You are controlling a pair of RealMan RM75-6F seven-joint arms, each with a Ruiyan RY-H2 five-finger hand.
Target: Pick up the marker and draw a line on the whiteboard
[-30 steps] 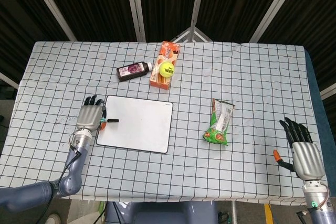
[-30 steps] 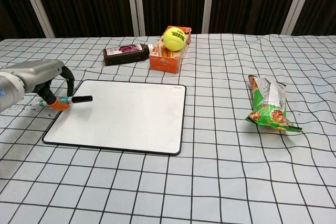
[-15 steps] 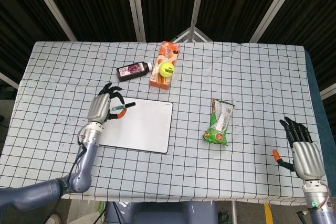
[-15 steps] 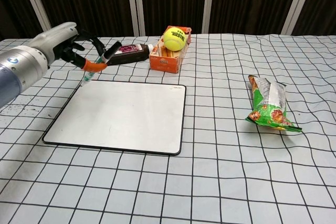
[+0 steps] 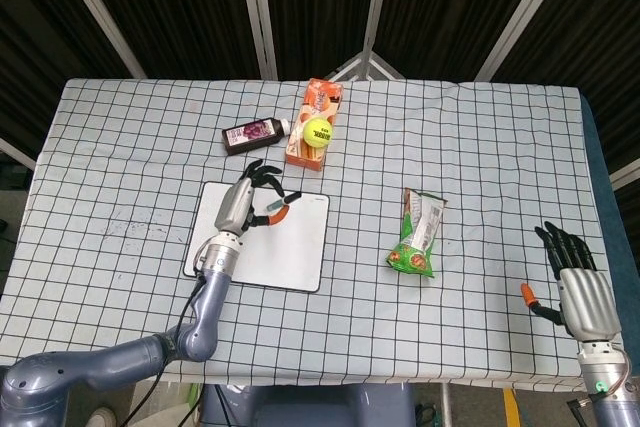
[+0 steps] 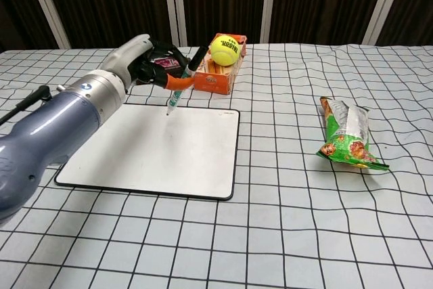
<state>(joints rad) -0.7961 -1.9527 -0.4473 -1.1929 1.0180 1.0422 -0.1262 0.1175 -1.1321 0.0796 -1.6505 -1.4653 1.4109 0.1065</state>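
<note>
My left hand (image 5: 248, 201) (image 6: 150, 59) holds the marker (image 6: 180, 88) (image 5: 273, 214) above the far part of the whiteboard (image 5: 298, 253) (image 6: 176, 153). The marker is tilted, its black cap up toward the orange box and its lower tip pointing down at the board near the far edge. I cannot tell whether the tip touches the surface. The board is white with a dark rim and shows no drawn line. My right hand (image 5: 580, 287) hovers above the table's near right edge, fingers spread and holding nothing, seen only in the head view.
An orange box (image 5: 317, 119) (image 6: 220, 69) with a yellow tennis ball (image 5: 318, 130) (image 6: 224, 50) on it stands behind the board. A dark bottle (image 5: 256, 134) lies to its left. A green snack bag (image 5: 418, 235) (image 6: 346, 136) lies to the right.
My left hand carried the marker from the board's left edge up and rightward across the board. The marker turned from lying flat to steeply tilted, tip down. The right hand stayed put.
</note>
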